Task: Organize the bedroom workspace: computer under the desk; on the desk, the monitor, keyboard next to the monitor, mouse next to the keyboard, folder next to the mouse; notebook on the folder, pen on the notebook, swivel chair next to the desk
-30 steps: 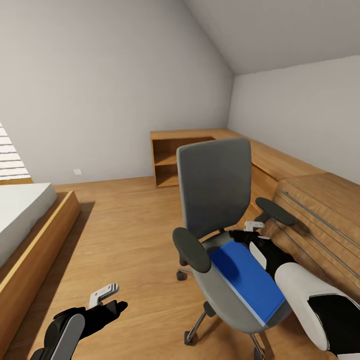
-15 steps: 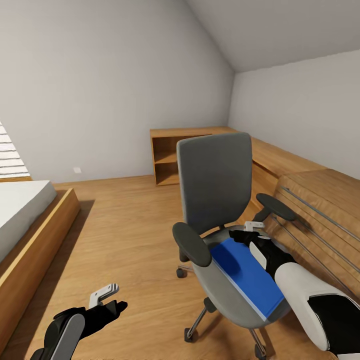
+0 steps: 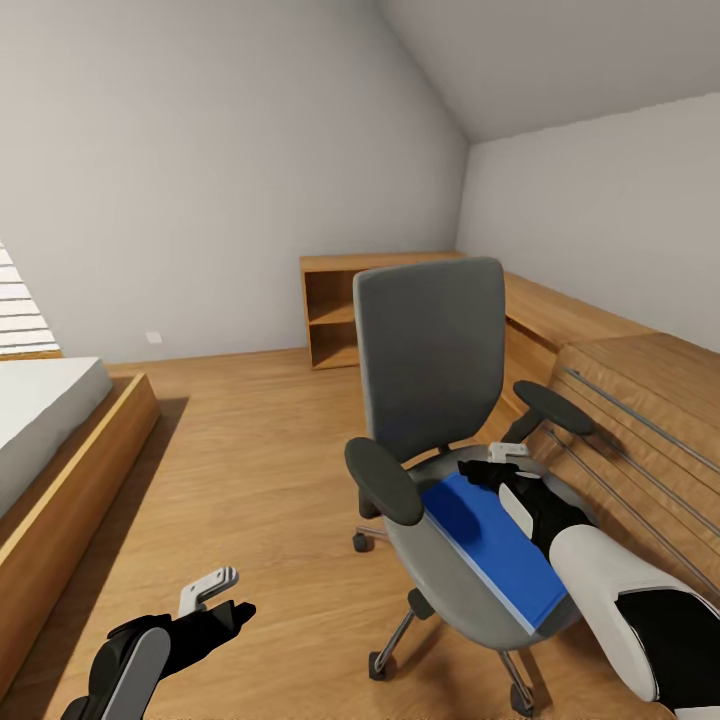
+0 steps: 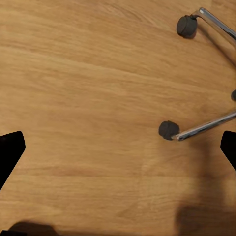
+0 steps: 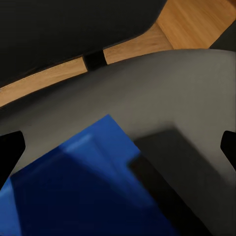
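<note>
The grey swivel chair [image 3: 430, 350] stands on the wood floor at centre right, its front facing me at an angle. A bright blue folder [image 3: 490, 545] lies flat on its seat [image 3: 440, 590]. My right gripper [image 3: 490, 470] hovers just over the seat at the folder's far end, between the armrests. In the right wrist view the right gripper [image 5: 118, 147] is open, with the folder's [image 5: 73, 191] corner and the grey seat [image 5: 187, 93] below its spread fingers. My left gripper [image 3: 235, 610] hangs open over bare floor at lower left; its wrist view shows the left gripper [image 4: 118, 147] above floor near a chrome leg with a castor [image 4: 169, 129].
A bed on a wooden frame [image 3: 70, 470] fills the left side. A low light-wood shelf unit [image 3: 345, 310] stands against the far wall, and low wooden units [image 3: 600, 340] with metal rails [image 3: 640, 440] run along the right wall close to the chair. Open floor lies between bed and chair.
The view has shifted slightly. The chair's back has risen a little and the seat with the folder sits flatter. Both grippers keep their places and stay open.
</note>
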Controlling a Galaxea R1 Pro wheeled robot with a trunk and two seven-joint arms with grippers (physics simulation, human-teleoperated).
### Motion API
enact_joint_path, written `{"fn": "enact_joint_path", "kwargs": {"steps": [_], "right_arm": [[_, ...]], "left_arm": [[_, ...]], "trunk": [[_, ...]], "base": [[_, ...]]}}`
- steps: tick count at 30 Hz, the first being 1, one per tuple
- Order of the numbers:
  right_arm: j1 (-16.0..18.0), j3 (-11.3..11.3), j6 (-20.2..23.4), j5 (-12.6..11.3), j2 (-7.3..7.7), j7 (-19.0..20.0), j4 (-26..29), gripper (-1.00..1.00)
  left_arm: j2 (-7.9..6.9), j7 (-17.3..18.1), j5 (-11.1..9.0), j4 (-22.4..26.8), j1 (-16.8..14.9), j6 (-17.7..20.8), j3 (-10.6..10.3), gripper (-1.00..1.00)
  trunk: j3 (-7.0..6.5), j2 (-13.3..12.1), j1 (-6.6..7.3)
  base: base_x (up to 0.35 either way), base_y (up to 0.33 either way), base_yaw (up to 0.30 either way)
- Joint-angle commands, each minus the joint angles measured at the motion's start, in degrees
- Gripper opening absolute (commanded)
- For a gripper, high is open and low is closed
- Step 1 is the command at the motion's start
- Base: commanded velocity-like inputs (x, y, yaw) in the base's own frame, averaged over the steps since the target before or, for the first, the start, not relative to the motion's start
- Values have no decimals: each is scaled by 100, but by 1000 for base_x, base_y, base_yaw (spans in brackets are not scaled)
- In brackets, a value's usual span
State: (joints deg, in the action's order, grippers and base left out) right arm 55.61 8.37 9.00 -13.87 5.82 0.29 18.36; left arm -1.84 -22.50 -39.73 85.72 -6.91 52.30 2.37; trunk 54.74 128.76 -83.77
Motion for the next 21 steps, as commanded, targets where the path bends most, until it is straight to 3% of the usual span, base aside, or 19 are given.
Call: {"fn": "enact_joint_path", "kwargs": {"steps": [1,21], "right_arm": [[0,42,28,-54,7,-3,10,100],[2,42,31,-54,7,-3,10,100]], "left_arm": [[-1,-52,-61,6,-3,17,1,100],[-1,-15,-70,-192,-3,-8,-8,100]], "trunk": [[5,2,1],[5,2,1]], "base": [[0,0,0],[-18,0,0]]}}
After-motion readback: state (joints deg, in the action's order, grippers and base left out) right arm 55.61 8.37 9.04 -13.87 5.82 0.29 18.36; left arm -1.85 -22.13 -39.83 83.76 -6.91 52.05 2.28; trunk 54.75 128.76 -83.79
